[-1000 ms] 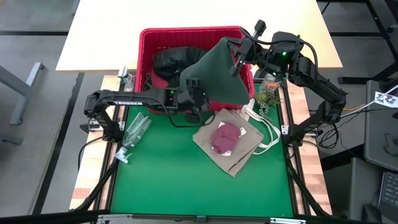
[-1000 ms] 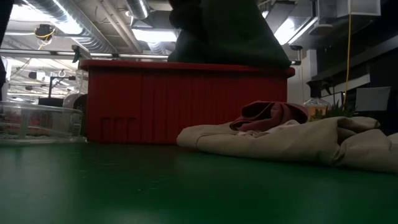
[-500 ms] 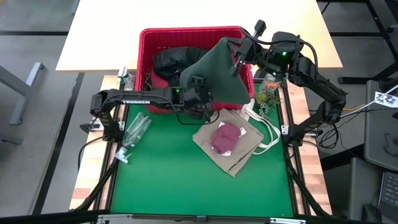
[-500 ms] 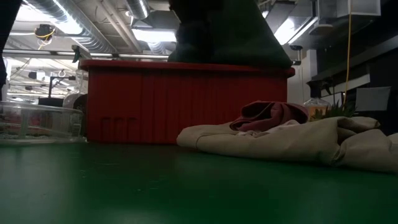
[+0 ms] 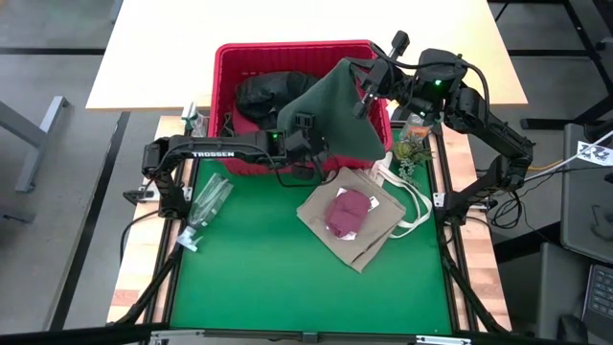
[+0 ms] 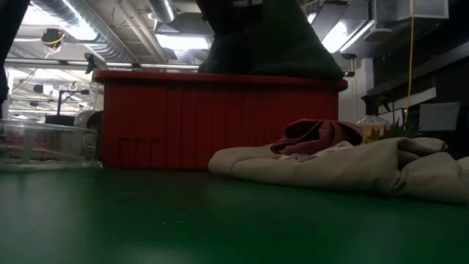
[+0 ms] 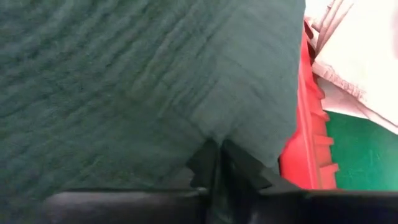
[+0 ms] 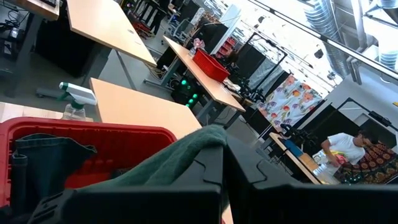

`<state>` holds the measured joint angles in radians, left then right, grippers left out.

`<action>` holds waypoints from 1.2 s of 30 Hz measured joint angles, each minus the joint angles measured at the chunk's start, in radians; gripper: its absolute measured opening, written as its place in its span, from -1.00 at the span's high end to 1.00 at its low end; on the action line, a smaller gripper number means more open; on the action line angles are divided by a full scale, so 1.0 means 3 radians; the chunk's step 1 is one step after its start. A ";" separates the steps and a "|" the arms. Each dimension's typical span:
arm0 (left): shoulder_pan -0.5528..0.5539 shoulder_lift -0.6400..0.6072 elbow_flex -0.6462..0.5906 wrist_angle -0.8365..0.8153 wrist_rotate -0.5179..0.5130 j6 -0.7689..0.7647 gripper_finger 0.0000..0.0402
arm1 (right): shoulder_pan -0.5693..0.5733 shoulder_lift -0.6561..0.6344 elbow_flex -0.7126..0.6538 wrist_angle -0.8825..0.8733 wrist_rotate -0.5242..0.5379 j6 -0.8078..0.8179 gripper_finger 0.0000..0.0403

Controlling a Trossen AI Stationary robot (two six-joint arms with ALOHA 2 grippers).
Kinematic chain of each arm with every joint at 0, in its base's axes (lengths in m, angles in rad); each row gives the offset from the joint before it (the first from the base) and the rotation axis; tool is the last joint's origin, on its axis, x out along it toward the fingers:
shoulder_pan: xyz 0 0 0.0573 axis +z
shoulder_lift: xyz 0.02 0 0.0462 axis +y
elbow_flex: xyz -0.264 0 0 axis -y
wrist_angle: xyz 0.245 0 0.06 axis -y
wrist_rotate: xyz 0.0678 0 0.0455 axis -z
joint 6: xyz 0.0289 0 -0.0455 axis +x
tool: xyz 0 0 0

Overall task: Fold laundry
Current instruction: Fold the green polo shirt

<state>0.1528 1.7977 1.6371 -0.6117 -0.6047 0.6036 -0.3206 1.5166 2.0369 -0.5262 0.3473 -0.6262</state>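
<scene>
Only two pieces on the table count as folded yet, so the task is judged to be at an early stage. The green shirt [image 5: 337,110] hangs over the red basket [image 5: 251,52], lifted clear of it and stretched between both arms. The right gripper [image 5: 365,99] holds it by an upper corner, fingers pressed together on the cloth, as the right wrist view confirms. The left gripper [image 5: 303,153] is at the shirt's lower edge near the basket's front wall; in the left wrist view its fingers [image 7: 239,165] pinch a fold of the green cloth. The shirt looks like a soft, thick weave, draped in a rough triangle with no creases set. On the green mat [image 5: 268,268] a tan top [image 5: 369,225] lies folded into a flat, roughly square bundle, with a small folded maroon piece [image 5: 347,211] on top of it. Black garments [image 5: 261,94] and what appears to be denim remain inside the basket. A clear bottle [image 5: 206,203] lies on the mat, well apart from the clothes. Remaining work: lay the shirt flat, fold it, then deal with the garments still in the basket.
</scene>
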 joint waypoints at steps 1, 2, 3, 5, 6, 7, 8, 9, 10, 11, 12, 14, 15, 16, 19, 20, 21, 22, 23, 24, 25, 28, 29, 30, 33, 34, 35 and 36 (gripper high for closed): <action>-0.0003 0.0000 0.0000 0.0004 0.0001 -0.0003 0.95 | 0.0000 0.0000 0.0000 0.0000 0.0000 0.0000 0.99; -0.0003 0.0000 0.0000 0.0002 0.0001 -0.0021 0.97 | 0.0000 0.0000 0.0000 0.0000 0.0000 -0.0001 0.99; -0.0003 0.0000 0.0000 0.0002 0.0002 -0.0057 0.97 | 0.0000 0.0000 0.0000 0.0000 0.0000 0.0000 0.99; -0.0003 0.0000 0.0000 0.0001 0.0004 -0.0121 0.97 | 0.0000 0.0000 0.0000 -0.0001 0.0000 0.0000 0.99; -0.0003 0.0000 0.0000 0.0002 0.0003 -0.0156 0.98 | 0.0000 0.0000 0.0000 -0.0001 0.0000 0.0000 0.99; -0.0004 0.0000 0.0000 0.0002 0.0002 -0.0174 0.98 | 0.0000 0.0000 0.0000 0.0000 0.0000 0.0000 0.99; -0.0009 -0.0003 0.0000 0.0002 0.0002 -0.0177 0.99 | 0.0000 0.0000 0.0000 0.0000 0.0000 0.0000 0.99; -0.0011 -0.0009 0.0000 -0.0002 0.0004 -0.0180 0.99 | 0.0000 0.0000 0.0000 -0.0001 0.0000 0.0000 0.99; -0.0019 -0.0014 0.0000 -0.0001 0.0003 -0.0180 0.99 | 0.0000 0.0000 0.0000 -0.0001 0.0000 -0.0001 0.99; -0.0028 -0.0027 0.0000 -0.0003 0.0001 -0.0183 0.99 | 0.0000 0.0000 0.0000 0.0000 0.0000 0.0000 0.99; -0.0038 -0.0046 0.0000 -0.0006 -0.0002 -0.0200 0.99 | 0.0000 0.0000 0.0000 0.0000 0.0000 -0.0001 0.99; -0.0059 -0.0107 0.0000 -0.0006 0.0003 -0.0278 1.00 | 0.0000 0.0000 0.0000 0.0000 0.0000 0.0000 0.99; -0.0073 -0.0146 0.0000 -0.0006 0.0018 -0.0326 1.00 | 0.0000 0.0000 0.0000 0.0000 0.0000 -0.0003 0.99; -0.0082 -0.0193 0.0000 -0.0004 0.0041 -0.0364 1.00 | 0.0000 0.0000 0.0000 0.0000 0.0000 -0.0017 0.99; -0.0115 -0.0364 0.0000 -0.0017 0.0067 -0.0482 1.00 | 0.0000 0.0000 0.0000 0.0001 0.0016 -0.0038 0.99; -0.0123 -0.0425 0.0000 -0.0027 0.0065 -0.0512 1.00 | 0.0000 0.0000 0.0000 0.0001 0.0032 -0.0038 0.99; -0.0129 -0.0490 0.0000 -0.0026 0.0065 -0.0527 1.00 | 0.0000 0.0000 0.0000 0.0001 0.0034 -0.0040 0.99; -0.0136 -0.0569 0.0000 -0.0030 0.0066 -0.0541 1.00 | 0.0000 0.0000 0.0000 0.0001 0.0035 -0.0043 0.99; -0.0143 -0.0645 0.0000 -0.0033 0.0064 -0.0571 1.00 | 0.0000 0.0000 0.0000 0.0001 0.0043 -0.0045 0.99; -0.0154 -0.0722 0.0000 -0.0027 0.0050 -0.0605 1.00 | 0.0000 0.0000 0.0000 0.0001 0.0059 -0.0046 0.99; -0.0162 -0.0811 0.0000 -0.0038 0.0031 -0.0612 1.00 | 0.0000 0.0000 0.0000 -0.0002 0.0079 -0.0047 0.99; -0.0186 -0.1075 0.0000 -0.0087 -0.0076 -0.0620 1.00 | 0.0001 -0.0001 0.0000 -0.0055 0.0184 -0.0048 0.99; -0.0195 -0.1163 0.0000 -0.0120 -0.0108 -0.0620 1.00 | 0.0001 -0.0001 0.0000 -0.0088 0.0221 -0.0048 0.99; -0.0201 -0.1247 0.0000 -0.0126 -0.0136 -0.0619 1.00 | 0.0001 -0.0001 0.0000 -0.0117 0.0267 -0.0048 0.99; -0.0192 -0.1520 0.0000 -0.0118 -0.0167 -0.0616 1.00 | 0.0001 -0.0001 0.0000 -0.0213 0.0333 -0.0041 0.99; -0.0179 -0.1623 0.0000 -0.0114 -0.0195 -0.0619 1.00 | 0.0001 -0.0001 0.0000 -0.0252 0.0335 -0.0026 0.99; -0.0160 -0.1711 0.0000 -0.0114 -0.0246 -0.0618 1.00 | 0.0003 -0.0001 0.0000 -0.0299 0.0331 -0.0011 0.99; -0.0139 -0.1794 0.0000 -0.0105 -0.0313 -0.0614 1.00 | 0.0019 -0.0001 0.0000 -0.0349 0.0327 0.0004 0.99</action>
<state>0.1111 1.2596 1.6371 -0.6433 -0.6986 0.4193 -0.3150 1.5162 2.0369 -0.6309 0.4454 -0.6250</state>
